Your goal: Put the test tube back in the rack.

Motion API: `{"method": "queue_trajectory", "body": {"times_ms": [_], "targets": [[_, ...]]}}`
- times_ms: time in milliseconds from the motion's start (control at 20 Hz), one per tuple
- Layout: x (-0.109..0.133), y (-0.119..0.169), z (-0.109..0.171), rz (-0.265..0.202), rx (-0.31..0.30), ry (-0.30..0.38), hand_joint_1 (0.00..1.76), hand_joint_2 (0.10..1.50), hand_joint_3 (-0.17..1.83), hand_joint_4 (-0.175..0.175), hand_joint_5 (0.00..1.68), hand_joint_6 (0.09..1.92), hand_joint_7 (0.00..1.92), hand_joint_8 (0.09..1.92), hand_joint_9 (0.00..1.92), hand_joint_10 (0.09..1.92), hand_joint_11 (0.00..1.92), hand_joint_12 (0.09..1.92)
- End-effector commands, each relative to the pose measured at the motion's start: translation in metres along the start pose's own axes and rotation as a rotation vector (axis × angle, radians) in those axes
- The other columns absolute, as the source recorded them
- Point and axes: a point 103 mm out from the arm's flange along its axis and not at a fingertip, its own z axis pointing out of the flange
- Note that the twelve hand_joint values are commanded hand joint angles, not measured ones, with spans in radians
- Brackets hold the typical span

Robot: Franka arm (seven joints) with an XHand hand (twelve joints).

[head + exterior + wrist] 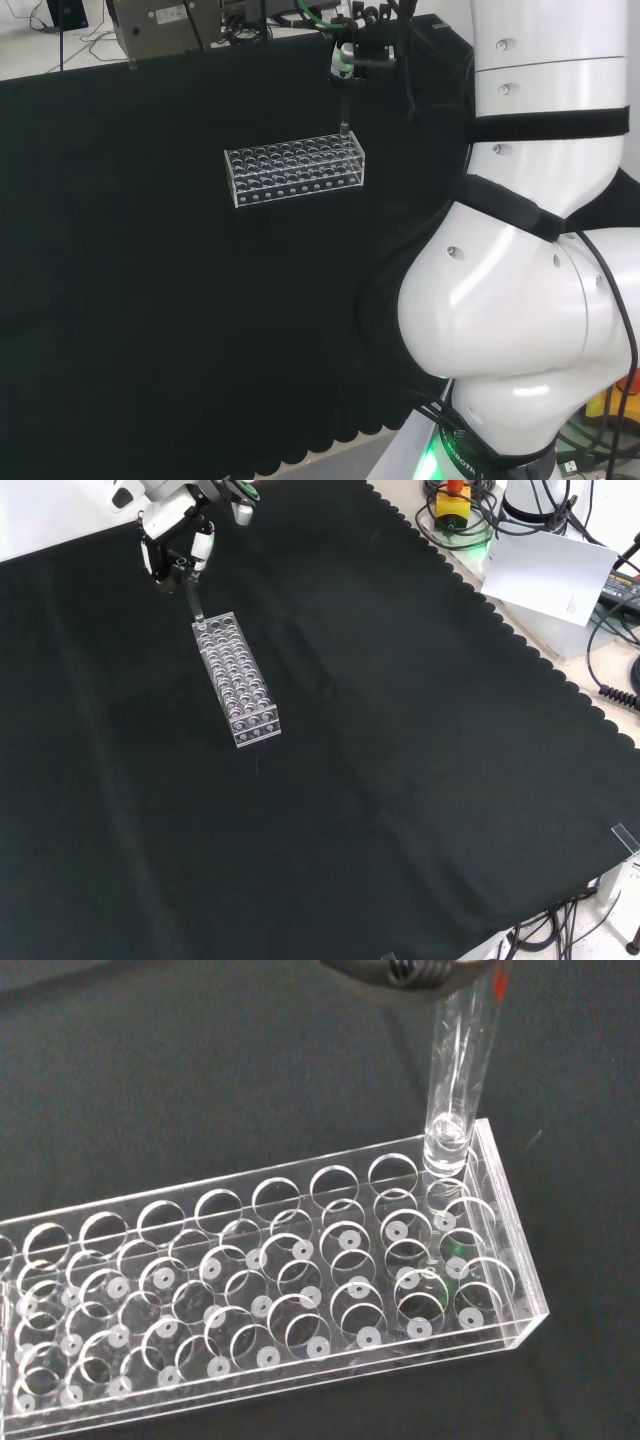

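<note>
Hand: black and white robot hand (175,542) at the top left of the front view, above the far end of the rack; in the head view (357,55) it sits at top centre, left of the arm's big white links (520,260). Fingers curled in around the upper part of the tube, gripping it.
Test tube: slim clear glass test tube (459,1070), upright, hanging down from the hand. In the wrist view its rounded bottom sits at the mouth of a corner hole in the rack's end row, at or just inside the top plate; can't tell how deep. Front view (193,600) and head view (344,118) show a thin vertical line from the hand down to the rack's end.
Rack: clear acrylic rectangular test tube rack (300,1290) with rows of round holes across stacked plates, flat on the cloth. Head view (295,172): long side across the view, left of centre, tube at its right far corner. Front view (238,680): runs diagonally, tube at its upper end. Other holes look empty in the wrist view.
Bench: black cloth (400,780) with scalloped edge covers it.
</note>
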Motion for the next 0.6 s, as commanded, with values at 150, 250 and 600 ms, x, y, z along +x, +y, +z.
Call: {"method": "queue_trajectory", "body": {"times_ms": [150, 250, 600], "targets": [[-0.001, 0.0029, 0.0002, 0.0, 0.007, -0.002, 1.52, 1.04, 0.0, -0.175, 1.01, 0.6, 1.1, 0.97, 1.07, 1.11, 0.95, 1.01], [-0.0014, 0.0038, 0.0016, 0.002, 0.008, -0.012, 1.52, 1.04, 0.0, -0.175, 1.01, 0.6, 1.1, 0.97, 1.07, 1.11, 0.95, 1.01], [-0.0058, 0.0047, 0.0031, 0.006, 0.008, -0.018, 1.52, 1.04, 0.0, -0.175, 1.01, 0.6, 1.1, 0.97, 1.07, 1.11, 0.95, 1.01]]}}
